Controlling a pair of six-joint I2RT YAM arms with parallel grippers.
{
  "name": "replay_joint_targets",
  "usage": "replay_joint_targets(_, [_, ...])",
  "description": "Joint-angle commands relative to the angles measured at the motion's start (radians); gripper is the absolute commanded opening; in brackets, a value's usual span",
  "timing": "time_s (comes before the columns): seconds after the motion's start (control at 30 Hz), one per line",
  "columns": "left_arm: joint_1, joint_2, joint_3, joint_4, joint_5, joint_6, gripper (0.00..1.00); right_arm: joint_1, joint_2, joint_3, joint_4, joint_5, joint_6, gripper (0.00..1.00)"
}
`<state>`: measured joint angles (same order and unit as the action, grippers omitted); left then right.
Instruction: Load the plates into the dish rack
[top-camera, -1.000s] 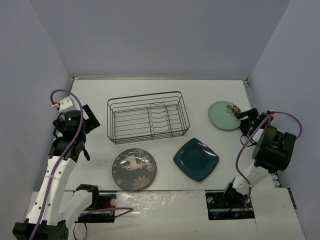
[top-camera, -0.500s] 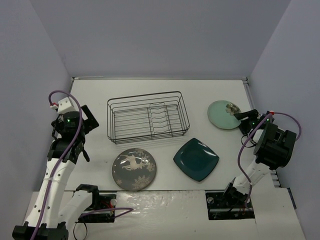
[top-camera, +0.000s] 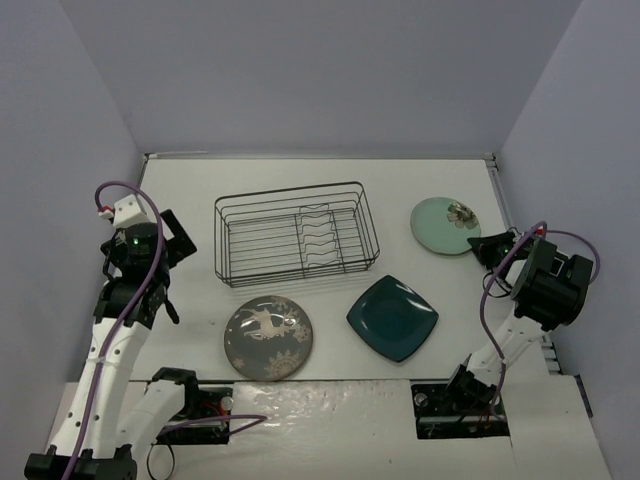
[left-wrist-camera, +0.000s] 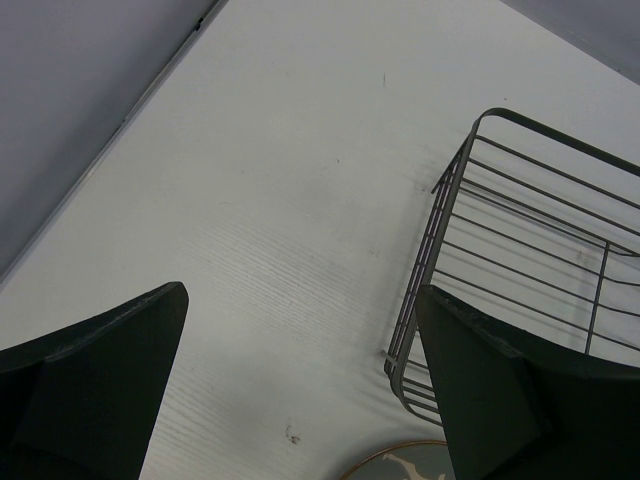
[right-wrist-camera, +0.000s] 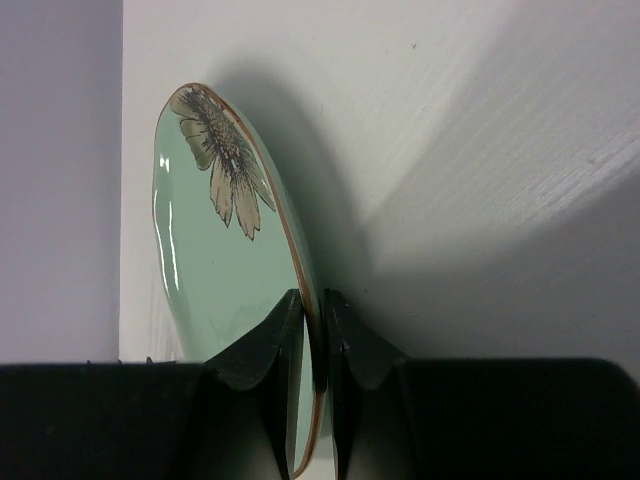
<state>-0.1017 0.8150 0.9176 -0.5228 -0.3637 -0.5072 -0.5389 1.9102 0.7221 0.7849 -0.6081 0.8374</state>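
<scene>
– Looking from above first: where do the plates sit?
– All three are on the table (top-camera: 190, 190), none in the dish rack (top-camera: 250, 240). The mint plate (top-camera: 446, 226) lies at the rack's 3 o'clock, well apart from it. The teal plate (top-camera: 392, 318) is at its 5 o'clock and the deer plate (top-camera: 268, 338) at its 6 o'clock, both near its front side.
– And the arms?
– The right gripper (top-camera: 483, 245) sits at the mint plate's 4 o'clock edge. The left gripper (top-camera: 172, 238) hangs at the rack's 9 o'clock, touching nothing.
– What does the left wrist give?
– Its jaws are spread wide over bare table. The dish rack (left-wrist-camera: 436, 215) shows a corner at 3 o'clock, and a sliver of the deer plate (left-wrist-camera: 400, 465) shows at 5 o'clock.
– The right wrist?
– The fingers (right-wrist-camera: 255, 355) are pinched tight on the mint plate (right-wrist-camera: 225, 260) at its rim, one on each face. I can't tell whether the plate is off the table.
– How will it handle?
– I'd judge it stiff, light, glossy and breakable. A rim pinch is the only hold on a flat plate, but it may swivel or slip, so it wants slow carrying.
– Anything in the way?
– The path to the wavy slots (top-camera: 315, 232) looks open. The rack's near wall must be cleared from above, and the teal plate lies aside, at the mint plate's 7 o'clock
</scene>
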Motion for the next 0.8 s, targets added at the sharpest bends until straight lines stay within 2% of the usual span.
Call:
replay_joint_targets(0.0, [0.002,-0.011,0.02,0.026,-0.015,-0.005,0.97,-0.001,0.044,-0.044,-0.204,0.035,-0.015,0.02])
replay_joint_targets(0.2, [0.003,-0.011,0.018,0.03,-0.014,-0.006,0.97,0.021,-0.096,-0.044,-0.19,0.043,-0.076,0.0])
replay_joint_targets(0.33, [0.003,-0.005,0.019,0.034,-0.007,-0.007,0.97,0.175,-0.276,0.041,-0.338,0.293,-0.207,0.0])
replay_joint_targets(0.43, [0.003,-0.001,0.025,0.021,-0.018,-0.009,0.97,0.341,-0.415,0.173,-0.477,0.632,-0.262,0.0])
replay_joint_targets(0.47, [0.003,-0.001,0.027,0.017,-0.023,-0.011,0.97,0.379,-0.452,0.204,-0.492,0.695,-0.264,0.0])
replay_joint_targets(0.63, [0.002,-0.005,0.026,0.017,-0.03,-0.014,0.97,0.441,-0.512,0.299,-0.498,0.728,-0.277,0.0])
replay_joint_targets(0.77, [0.003,-0.004,0.027,0.014,-0.04,-0.013,0.97,0.547,-0.505,0.474,-0.591,0.881,-0.397,0.0])
